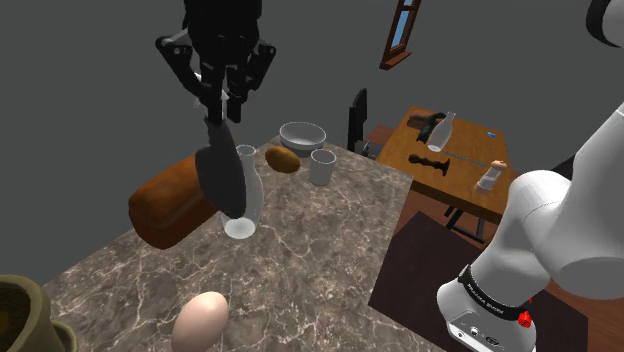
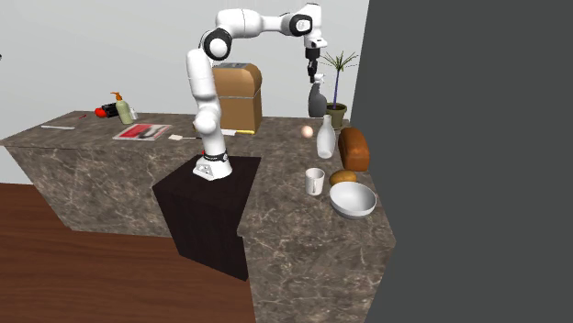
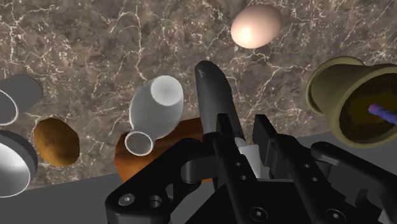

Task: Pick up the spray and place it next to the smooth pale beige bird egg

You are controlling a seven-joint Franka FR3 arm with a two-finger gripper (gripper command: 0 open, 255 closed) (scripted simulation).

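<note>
My gripper (image 1: 222, 103) is shut on the top of a dark grey spray bottle (image 1: 222, 176), which hangs below it, well above the marble counter (image 1: 320, 250). In the shoulder view the bottle hangs in front of a white vase (image 1: 245, 198). The pale beige egg (image 1: 200, 320) lies on the counter near its front edge. In the wrist view the spray (image 3: 215, 98) reaches out from between the black fingers (image 3: 226, 137), and the egg (image 3: 256, 27) lies beyond its tip. In the second exterior view the gripper (image 2: 313, 70) holds the spray (image 2: 317, 101) above the egg (image 2: 307, 131).
A brown bread loaf (image 1: 168, 207) lies beside the vase. A potato (image 1: 283, 159), a white cup (image 1: 321, 167) and a white bowl (image 1: 302, 134) stand further back. A plant pot (image 1: 20, 315) sits near the egg. A wooden table (image 1: 455, 160) stands beyond the counter.
</note>
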